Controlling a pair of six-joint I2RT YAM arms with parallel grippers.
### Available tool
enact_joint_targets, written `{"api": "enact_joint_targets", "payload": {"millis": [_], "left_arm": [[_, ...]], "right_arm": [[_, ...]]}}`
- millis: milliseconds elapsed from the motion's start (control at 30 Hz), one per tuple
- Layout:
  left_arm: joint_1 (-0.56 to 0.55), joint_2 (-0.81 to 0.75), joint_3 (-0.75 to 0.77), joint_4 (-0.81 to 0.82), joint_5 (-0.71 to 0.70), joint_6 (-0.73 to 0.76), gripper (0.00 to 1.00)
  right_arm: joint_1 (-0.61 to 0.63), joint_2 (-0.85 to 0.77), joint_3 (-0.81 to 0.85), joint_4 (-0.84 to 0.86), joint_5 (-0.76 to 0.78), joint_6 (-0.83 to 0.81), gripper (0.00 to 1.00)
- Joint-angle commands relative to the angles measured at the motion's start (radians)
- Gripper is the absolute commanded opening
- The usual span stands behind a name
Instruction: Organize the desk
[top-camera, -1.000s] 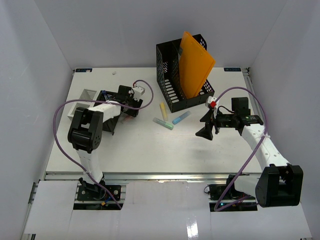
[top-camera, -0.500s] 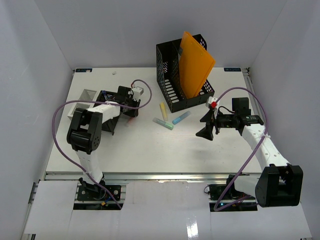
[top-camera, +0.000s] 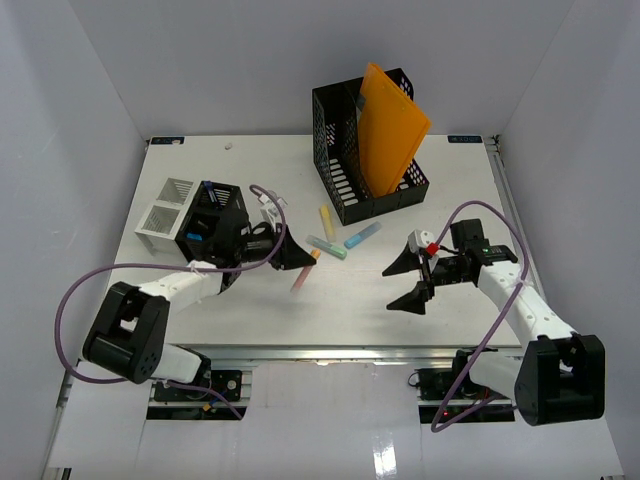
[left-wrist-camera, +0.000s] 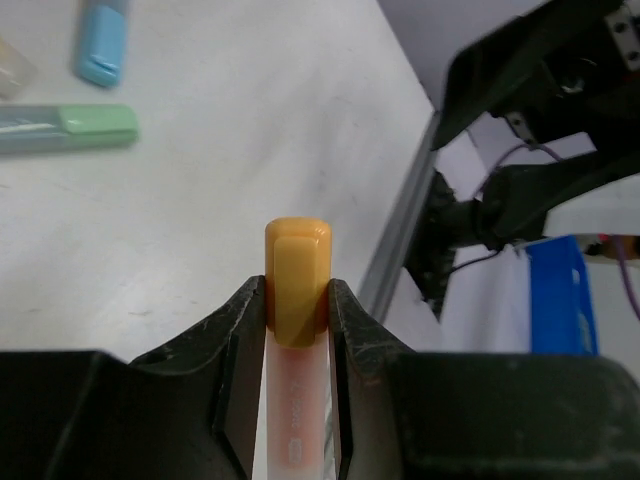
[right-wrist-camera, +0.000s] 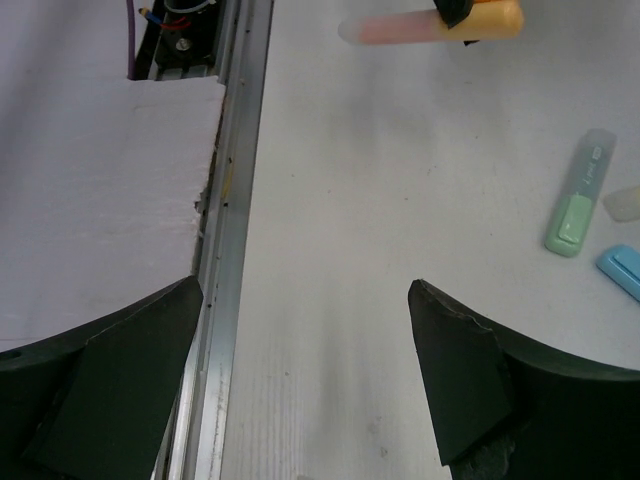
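The white desk (top-camera: 250, 310) carries three loose highlighters in the middle: yellow (top-camera: 327, 222), green (top-camera: 327, 247) and blue (top-camera: 362, 236). My left gripper (top-camera: 296, 260) is shut on a pink highlighter with an orange cap (top-camera: 303, 276), held well above the desk in front of them. In the left wrist view the cap (left-wrist-camera: 297, 282) sits squeezed between the jaws. My right gripper (top-camera: 398, 286) is open and empty, high over the desk right of centre, pointing left. In the right wrist view (right-wrist-camera: 305, 300) it sees the held highlighter (right-wrist-camera: 400, 28) ahead.
A black mesh file holder (top-camera: 335, 150) with an orange folder (top-camera: 388, 135) stands at the back. A white slotted organizer (top-camera: 165, 210) and a black box (top-camera: 212, 222) stand at the left. The metal rail (right-wrist-camera: 232, 220) runs along the front edge.
My left arm has swung from the organizer at the back left toward the front middle, carrying the orange-capped highlighter. My right gripper has moved nearer the front edge, still open.
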Motion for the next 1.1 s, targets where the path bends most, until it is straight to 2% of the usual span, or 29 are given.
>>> {"api": "enact_joint_targets", "payload": {"millis": [0,100,167,333,433,467,533,633,700,800,867,933,1067], "left_arm": [[-0.086,-0.033,-0.129,0.542,0.116,-0.362,0.11],[-0.142,0.004,-0.152,0.755,0.053,-0.465,0.10],[-0.166,0.029,-0.139,0.821,0.010,-0.478,0.10],[-0.224,0.101,-0.070,0.932,-0.065,-0.474,0.10],[-0.234,0.121,-0.056,0.999,-0.089,-0.492,0.10],[-0.234,0.124,-0.053,1.000,-0.089,-0.493,0.10],[-0.234,0.121,-0.056,1.035,-0.119,-0.500,0.10],[-0.235,0.118,-0.056,1.109,-0.194,-0.510,0.10],[-0.237,0.127,-0.047,1.149,-0.222,-0.518,0.09],[-0.244,0.153,-0.021,1.185,-0.279,-0.527,0.08],[-0.249,0.160,-0.003,1.182,-0.323,-0.519,0.07],[-0.253,0.153,0.007,1.167,-0.360,-0.497,0.07],[-0.253,0.138,0.017,1.125,-0.405,-0.450,0.08]], "right_arm": [[0.084,0.071,0.032,0.103,-0.027,0.137,0.90],[0.144,0.139,0.076,0.232,0.010,0.352,0.90],[0.166,0.162,0.108,0.316,0.041,0.480,0.90],[0.184,0.155,0.154,0.654,0.163,0.923,0.90],[0.185,0.138,0.169,0.720,0.100,0.986,0.90],[0.185,0.135,0.169,0.722,0.098,0.971,0.90],[0.188,0.132,0.152,0.685,-0.017,0.873,0.90],[0.199,0.144,0.120,0.717,-0.020,0.904,0.90],[0.213,0.143,0.096,0.820,0.023,0.998,0.90],[0.236,0.126,0.016,1.138,0.101,1.269,0.90],[0.256,0.132,0.020,1.308,0.153,1.442,0.90],[0.259,0.148,0.041,1.337,0.194,1.518,0.90],[0.261,0.143,0.040,1.330,0.239,1.540,0.90]]}}
